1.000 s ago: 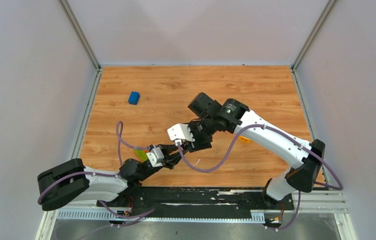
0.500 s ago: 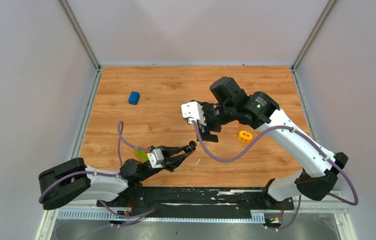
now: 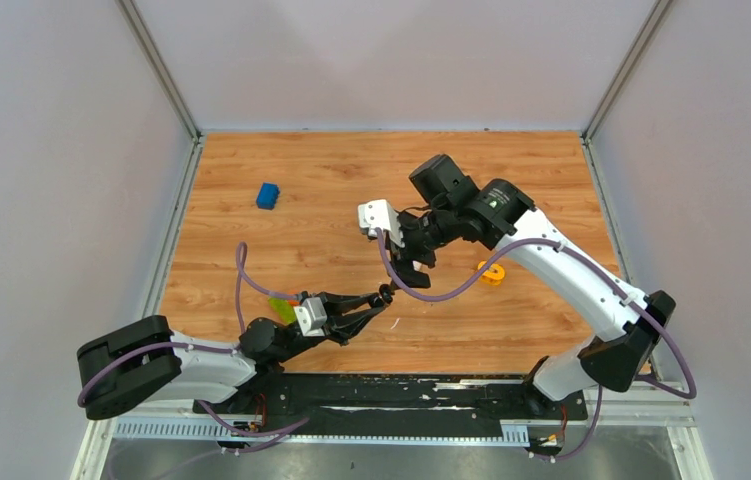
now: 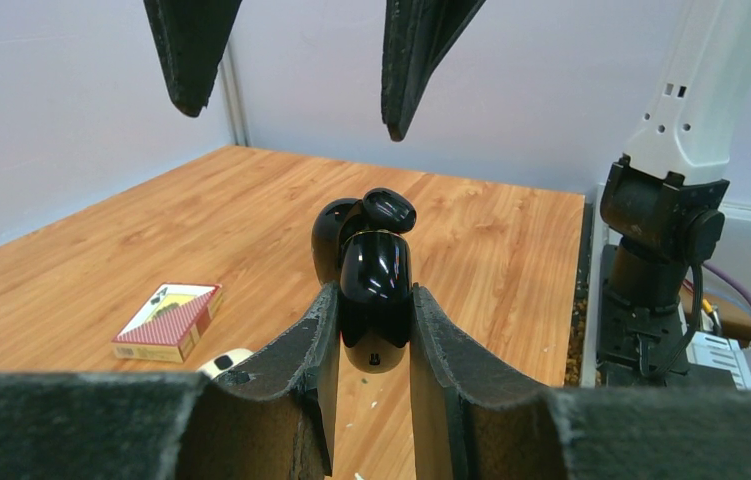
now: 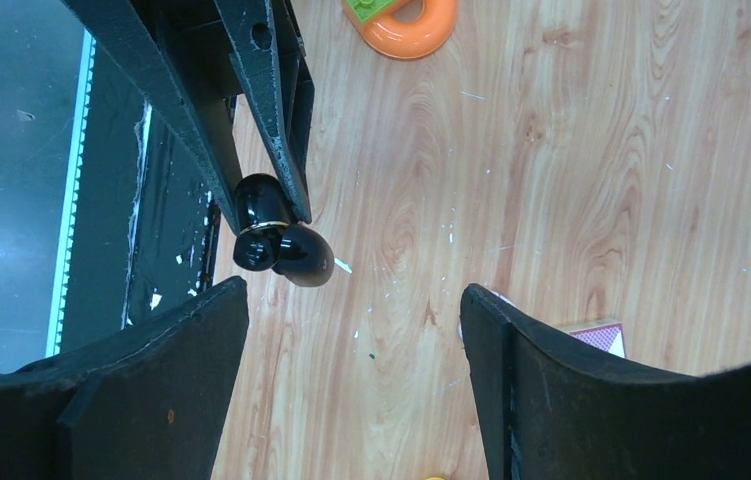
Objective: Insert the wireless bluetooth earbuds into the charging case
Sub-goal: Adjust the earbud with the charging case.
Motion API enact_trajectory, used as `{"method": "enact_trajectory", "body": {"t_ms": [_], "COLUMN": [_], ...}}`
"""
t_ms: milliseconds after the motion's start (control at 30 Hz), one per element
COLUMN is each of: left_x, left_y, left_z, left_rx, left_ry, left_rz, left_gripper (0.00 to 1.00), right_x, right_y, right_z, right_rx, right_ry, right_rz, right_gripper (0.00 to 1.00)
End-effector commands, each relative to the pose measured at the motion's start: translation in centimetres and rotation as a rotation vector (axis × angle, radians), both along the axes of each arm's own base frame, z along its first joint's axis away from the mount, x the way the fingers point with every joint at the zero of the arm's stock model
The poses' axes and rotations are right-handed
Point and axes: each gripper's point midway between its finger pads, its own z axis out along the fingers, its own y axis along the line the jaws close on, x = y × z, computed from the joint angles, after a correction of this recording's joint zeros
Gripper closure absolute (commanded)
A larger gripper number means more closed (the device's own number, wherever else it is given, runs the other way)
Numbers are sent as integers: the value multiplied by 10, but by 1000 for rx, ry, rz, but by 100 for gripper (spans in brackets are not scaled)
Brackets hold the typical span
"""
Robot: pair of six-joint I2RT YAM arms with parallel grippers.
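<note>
Left gripper [image 4: 372, 300] clamped on glossy black charging case [image 4: 376, 275], lid tipped open. Small black earbud [image 4: 389, 210] sits at case mouth. Right gripper [image 5: 351, 292] just above case, jaws wide apart, empty. Card box [image 4: 169, 320] on table near case; print too small to read.

Nothing here is legible from where I stand. The card box [image 4: 166, 322] lying on the surface [image 4: 491, 240] has a red patterned face and a small dark mark on its white flap, too small to make out. The glossy black case [image 4: 376, 285] has a tiny speck low on its front, but I can tell no letters from it. A green spot [image 3: 497, 199] sits on a joint of the right arm [image 3: 561, 265]. I cannot tell whether it is a label.
</note>
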Motion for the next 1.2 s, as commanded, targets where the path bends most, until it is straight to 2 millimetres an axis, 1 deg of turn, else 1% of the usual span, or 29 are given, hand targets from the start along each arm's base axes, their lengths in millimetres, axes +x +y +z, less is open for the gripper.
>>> {"method": "enact_trajectory", "body": {"t_ms": [0, 400, 867, 933, 1067, 1167], "left_x": [-8, -8, -9, -8, -8, -8], "left_y": [13, 15, 16, 16, 16, 16], "left_z": [9, 11, 12, 11, 9, 11], "left_rx": [-65, -75, -77, -72, -67, -70], "left_ry": [-28, -29, -29, -29, -28, -31], "left_rz": [-10, -7, -9, -4, -3, -4], "left_gripper": [100, 100, 100, 100, 100, 100], "right_x": [-1, -7, -5, -9, -22, -22], "right_y": [8, 10, 8, 7, 10, 13], "right_z": [0, -19, -35, -31, -15, -10], "right_rx": [32, 7, -34, -27, 23, 44], "right_ry": [54, 125, 147, 164, 223, 270], "right_rz": [13, 43, 34, 50, 88, 67], "right_gripper": [23, 23, 24, 23, 21, 20]}}
